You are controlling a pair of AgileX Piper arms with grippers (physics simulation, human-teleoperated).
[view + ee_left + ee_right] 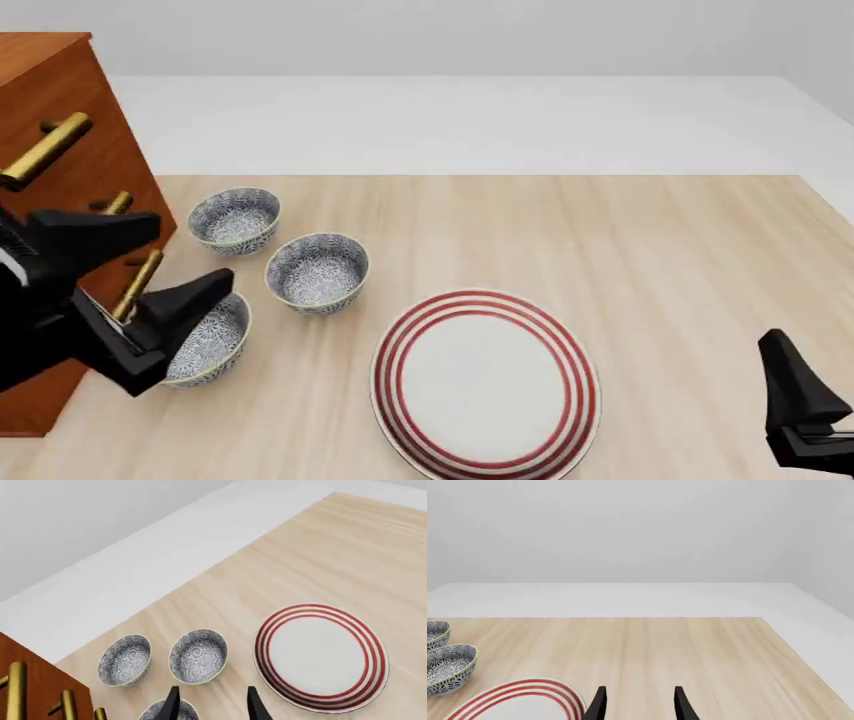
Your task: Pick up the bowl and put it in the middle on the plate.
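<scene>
Bowls stand in a cluster of three left of the plate [483, 384], and which one is meant is open; the near bowl [207, 342] sits right under the left gripper [150, 300], so it looks like the pick. The middle bowl [318, 270] is nearest the plate, the far bowl [235, 220] well behind it. That gripper hangs above the near bowl's rim with fingers spread and nothing between them; the right gripper [637, 705], well right of the plate, is likewise open and empty. To do the grasp well, I would drop one finger inside the near bowl's wall and one outside, pinching the side that faces the plate, then lift clear before swinging across. Room is tight away from the plate: the cabinet [60, 130] with its brass handles stands just beside the near bowl, and the middle bowl sits near. Toward the plate the table [667, 250] is bare wood and the plate's white centre is free, though its near rim lies close to the table's front edge.
</scene>
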